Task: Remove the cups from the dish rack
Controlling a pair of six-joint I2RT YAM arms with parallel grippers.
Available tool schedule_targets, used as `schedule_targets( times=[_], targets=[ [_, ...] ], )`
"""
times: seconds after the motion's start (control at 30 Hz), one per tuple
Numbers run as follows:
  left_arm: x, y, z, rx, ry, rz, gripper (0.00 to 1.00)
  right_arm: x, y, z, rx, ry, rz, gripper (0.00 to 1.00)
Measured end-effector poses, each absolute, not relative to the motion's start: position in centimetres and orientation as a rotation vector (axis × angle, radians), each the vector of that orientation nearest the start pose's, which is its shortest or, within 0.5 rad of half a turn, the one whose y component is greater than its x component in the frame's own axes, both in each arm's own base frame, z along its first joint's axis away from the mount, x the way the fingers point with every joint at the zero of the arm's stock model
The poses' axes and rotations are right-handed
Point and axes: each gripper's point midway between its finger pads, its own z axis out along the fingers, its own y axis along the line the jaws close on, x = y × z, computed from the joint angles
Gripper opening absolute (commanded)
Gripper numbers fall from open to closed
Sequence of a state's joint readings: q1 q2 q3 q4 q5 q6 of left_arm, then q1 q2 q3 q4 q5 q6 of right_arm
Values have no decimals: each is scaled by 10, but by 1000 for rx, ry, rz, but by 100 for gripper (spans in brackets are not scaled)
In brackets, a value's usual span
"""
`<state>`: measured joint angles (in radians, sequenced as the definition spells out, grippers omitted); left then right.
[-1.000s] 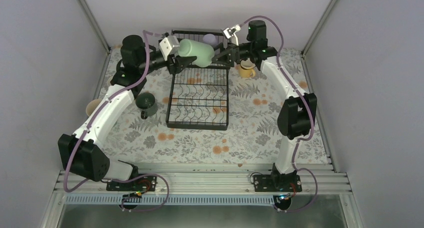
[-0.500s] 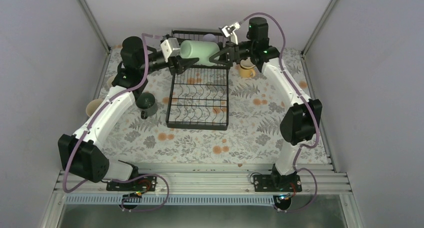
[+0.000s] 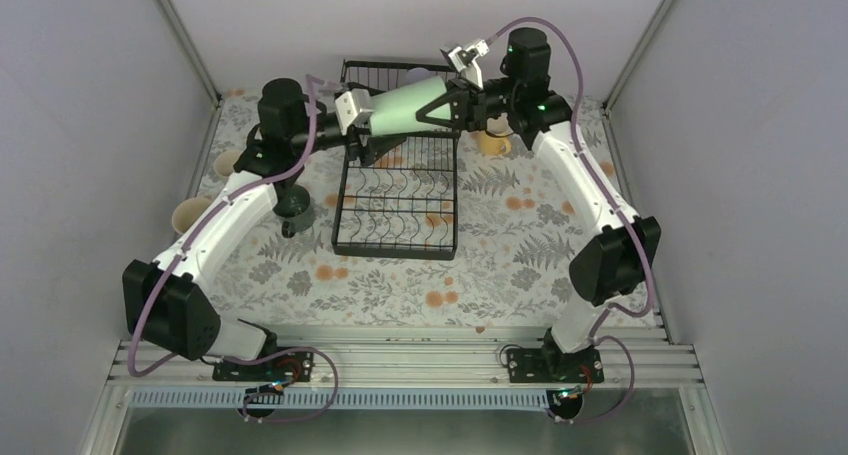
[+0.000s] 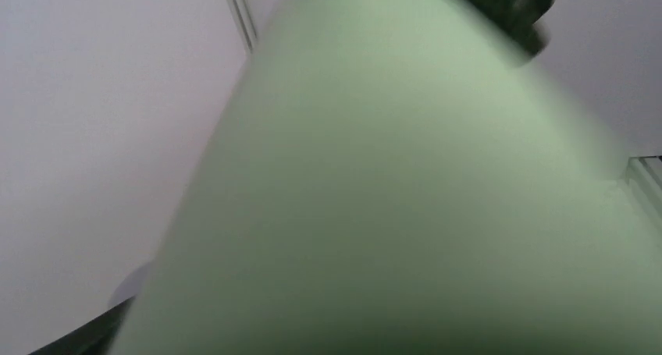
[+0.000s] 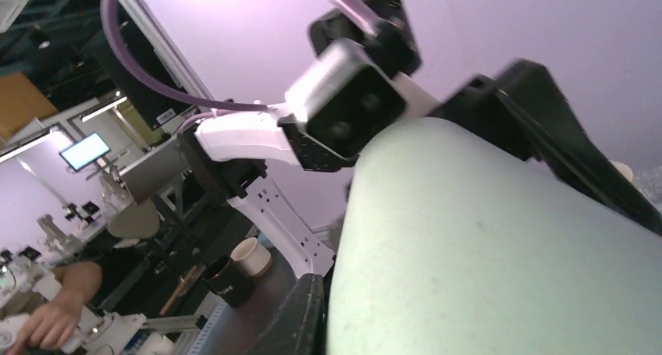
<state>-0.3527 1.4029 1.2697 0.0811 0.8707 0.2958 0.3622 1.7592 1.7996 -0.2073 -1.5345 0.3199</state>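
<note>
A mint-green cup hangs tilted above the far end of the black wire dish rack, between both arms. My right gripper is shut on its right end; one dark finger shows beside the pale cup, the other is hidden. My left gripper is open, its jaws spread wide about the cup's left end. The green wall fills the left wrist view and hides those fingers. A lavender cup sits in the rack's far basket.
A yellow mug stands on the floral cloth right of the rack. A dark mug stands left of the rack, under the left arm. Two beige cups stand near the left wall.
The right gripper has shut on the mint-green cup and the left jaws have widened. The cup has tipped, its right end higher, and the right gripper has risen.
</note>
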Motion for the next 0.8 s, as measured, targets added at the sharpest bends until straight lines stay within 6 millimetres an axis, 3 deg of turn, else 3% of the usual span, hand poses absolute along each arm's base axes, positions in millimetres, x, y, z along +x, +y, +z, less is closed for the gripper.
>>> schedule_targets(
  times=[0.07,0.23,0.4,0.5,0.6,0.67,0.8],
  targets=[
    [341,-266,385,1124,1244,-741,100,296,298,438,-1263,1437,1764,3],
    [343,-259,381,1125,1273,-668,100,289,275,457,-1248,1405,1705,3],
    [334,-235,406,1088,1247,-529,100,320,206,477,-1113,1415,1514,3],
    [330,-214,430,1042,1220,-409,100,339,161,469,-998,1457,1414,3],
    [339,-194,455,975,1225,-278,100,357,122,449,-885,1506,1353,3],
    [346,-179,470,926,1234,-201,100,367,101,437,-823,1534,1331,3],
    [348,-160,478,871,1257,-116,100,389,72,425,-738,1560,1262,3]
  ],
)
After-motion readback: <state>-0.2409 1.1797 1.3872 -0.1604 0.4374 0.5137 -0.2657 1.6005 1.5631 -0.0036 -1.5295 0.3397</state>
